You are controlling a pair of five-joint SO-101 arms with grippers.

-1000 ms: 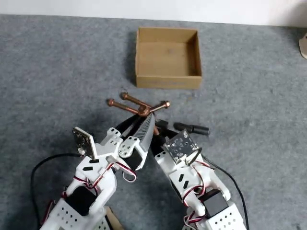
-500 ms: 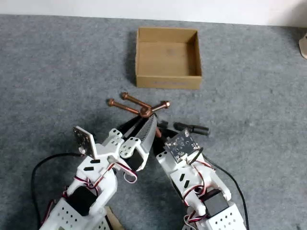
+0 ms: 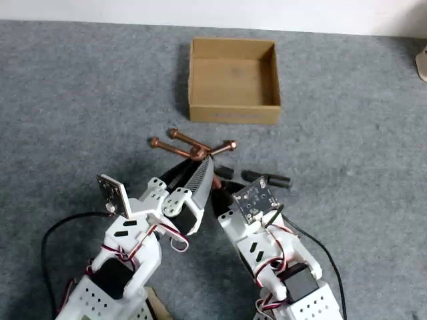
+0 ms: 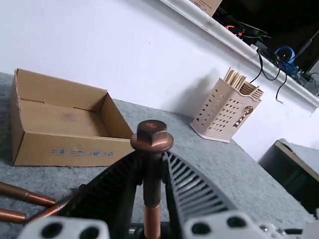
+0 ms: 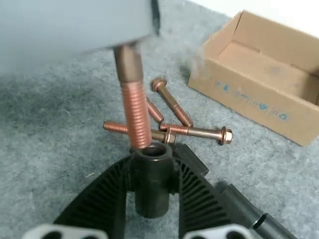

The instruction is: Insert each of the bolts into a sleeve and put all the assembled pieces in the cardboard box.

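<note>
The step in hand is the joining of one bolt with one sleeve, a short way in front of the cardboard box (image 3: 233, 114). The left gripper (image 4: 151, 164) is clamped on a copper bolt (image 4: 152, 141). The right gripper (image 5: 152, 164) is clamped on a black sleeve (image 5: 151, 186), with its open mouth up. The threaded end of the bolt stands just at the rim of this mouth, a little tilted and, it seems, not centred.

To do it well, the left arm should probably first bring the bolt in line with the hole and only then push slowly, while the right gripper holds firm. A skew push could catch the thread on the rim or twist the sleeve out of the grip.

Four loose bolts (image 3: 181, 143) lie crossed between the grippers and the box, and more sleeves (image 3: 268, 179) lie farther from it.
</note>
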